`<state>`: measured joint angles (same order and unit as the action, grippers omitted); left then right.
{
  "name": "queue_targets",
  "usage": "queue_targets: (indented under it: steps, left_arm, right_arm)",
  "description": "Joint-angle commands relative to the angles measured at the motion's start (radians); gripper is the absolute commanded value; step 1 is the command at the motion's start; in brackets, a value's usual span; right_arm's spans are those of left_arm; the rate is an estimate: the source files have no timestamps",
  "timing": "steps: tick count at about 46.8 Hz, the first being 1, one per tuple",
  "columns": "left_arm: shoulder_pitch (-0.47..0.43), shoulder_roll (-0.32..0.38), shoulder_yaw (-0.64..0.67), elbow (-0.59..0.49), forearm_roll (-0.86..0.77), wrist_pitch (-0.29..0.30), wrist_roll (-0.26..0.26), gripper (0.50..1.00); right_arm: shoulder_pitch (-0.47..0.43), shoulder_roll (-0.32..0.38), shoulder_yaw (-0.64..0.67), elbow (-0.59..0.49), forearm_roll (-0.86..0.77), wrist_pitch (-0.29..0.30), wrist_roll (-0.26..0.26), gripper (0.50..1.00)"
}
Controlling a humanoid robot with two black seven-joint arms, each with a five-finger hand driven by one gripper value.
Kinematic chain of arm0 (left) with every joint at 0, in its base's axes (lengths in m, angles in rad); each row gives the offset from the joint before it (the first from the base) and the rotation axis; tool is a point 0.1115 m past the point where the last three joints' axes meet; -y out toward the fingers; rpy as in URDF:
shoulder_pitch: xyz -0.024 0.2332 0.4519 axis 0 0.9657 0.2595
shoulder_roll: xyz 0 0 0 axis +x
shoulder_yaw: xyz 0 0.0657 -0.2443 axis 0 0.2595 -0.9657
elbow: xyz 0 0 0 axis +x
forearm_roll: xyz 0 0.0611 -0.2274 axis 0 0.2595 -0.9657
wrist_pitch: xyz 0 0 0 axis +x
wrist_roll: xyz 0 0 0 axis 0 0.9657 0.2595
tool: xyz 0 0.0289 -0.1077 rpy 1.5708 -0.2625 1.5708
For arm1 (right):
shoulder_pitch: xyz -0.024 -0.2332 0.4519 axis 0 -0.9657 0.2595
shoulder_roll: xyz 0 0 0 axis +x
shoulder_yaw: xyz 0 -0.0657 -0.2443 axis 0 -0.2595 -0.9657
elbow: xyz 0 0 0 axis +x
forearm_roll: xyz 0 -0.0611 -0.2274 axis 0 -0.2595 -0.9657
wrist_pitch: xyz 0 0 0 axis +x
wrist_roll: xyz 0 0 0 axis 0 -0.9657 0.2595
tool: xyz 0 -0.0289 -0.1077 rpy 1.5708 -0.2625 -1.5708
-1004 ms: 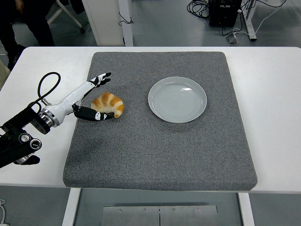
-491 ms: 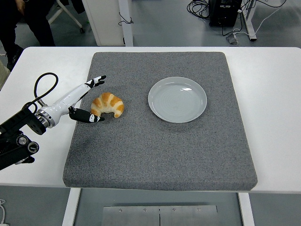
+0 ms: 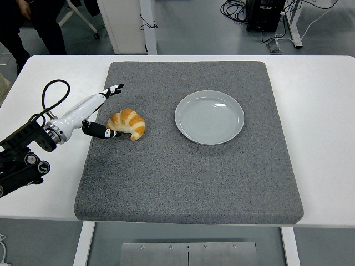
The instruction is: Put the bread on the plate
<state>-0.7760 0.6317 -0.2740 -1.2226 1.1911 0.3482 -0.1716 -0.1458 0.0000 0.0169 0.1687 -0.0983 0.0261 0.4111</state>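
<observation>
A golden croissant (image 3: 128, 123) lies on the left part of the grey mat (image 3: 188, 166). A pale grey plate (image 3: 209, 117) sits empty on the mat, right of the croissant. My left hand (image 3: 105, 111) is open just left of the croissant, fingers (image 3: 113, 89) stretched up past it and the thumb (image 3: 104, 132) touching its lower left side. It holds nothing. The right arm is out of view.
The mat covers most of the white table (image 3: 324, 111). A black cable (image 3: 51, 94) loops above my left forearm. A person's legs (image 3: 33, 25) and a chair base show at the top left, floor cables at the top right.
My left hand has drawn back slightly to the left, away from the croissant's front. The croissant has shifted a little left. The plate has not moved.
</observation>
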Motion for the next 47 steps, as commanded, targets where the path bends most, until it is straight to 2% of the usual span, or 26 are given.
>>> queue_targets:
  steps: [1,47]
  left_arm:
    - [0.0,-0.003,-0.001,0.0,-0.001,-0.002,0.0,0.974]
    - [0.011,-0.044,0.001,0.052,-0.001,0.0,-0.014,0.955]
  right_arm:
    - [0.0,0.0,0.0,0.0,0.0,0.0,0.0,1.0]
    - [0.0,0.0,0.0,0.0,-0.001,0.0,0.0,1.0]
